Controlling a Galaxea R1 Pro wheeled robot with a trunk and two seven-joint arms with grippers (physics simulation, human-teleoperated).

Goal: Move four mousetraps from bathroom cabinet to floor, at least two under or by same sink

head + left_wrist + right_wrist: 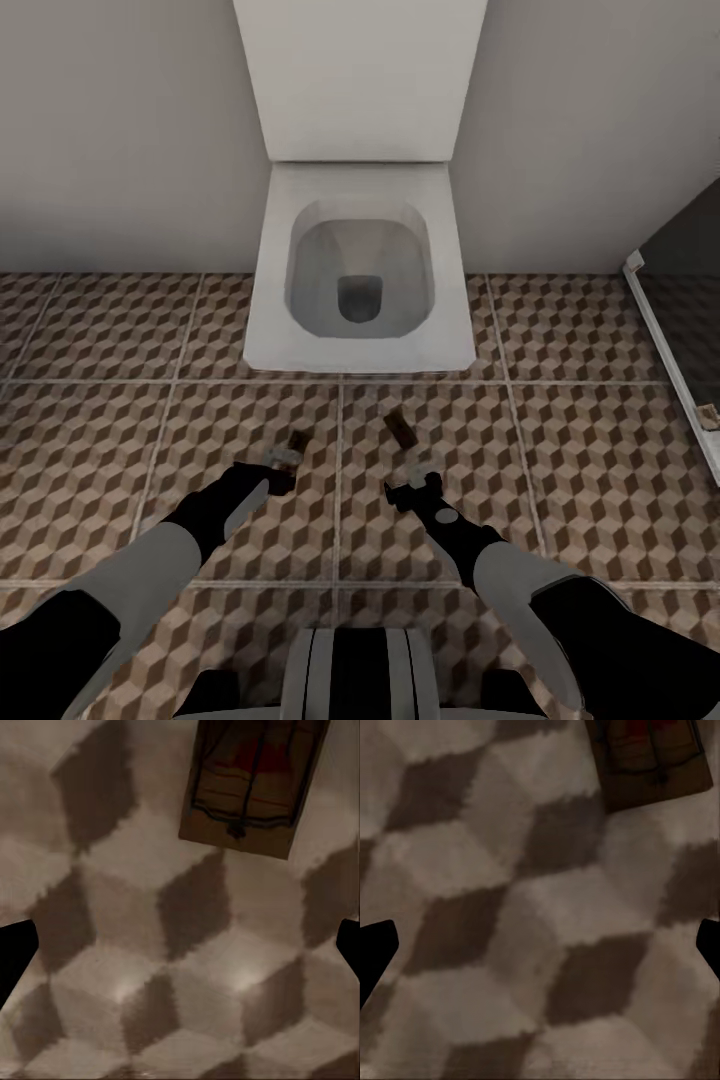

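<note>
Head view: both hands, left hand (283, 470) & right hand (412, 492), released; mousetraps (399, 431) on bathroom floor (580, 450).

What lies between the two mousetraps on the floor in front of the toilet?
Only patterned floor tile with one pale grout line; the head view shows the left mousetrap and the right mousetrap lying apart with nothing else between them.

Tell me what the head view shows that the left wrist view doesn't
Head view: the toilet against the wall, both arms, the right gripper, and a second mousetrap ahead of it. Left wrist view: close detail of the left mousetrap, its red mark and dark wire. Both: that mousetrap lying on the bathroom floor ahead of the open left gripper.
</note>
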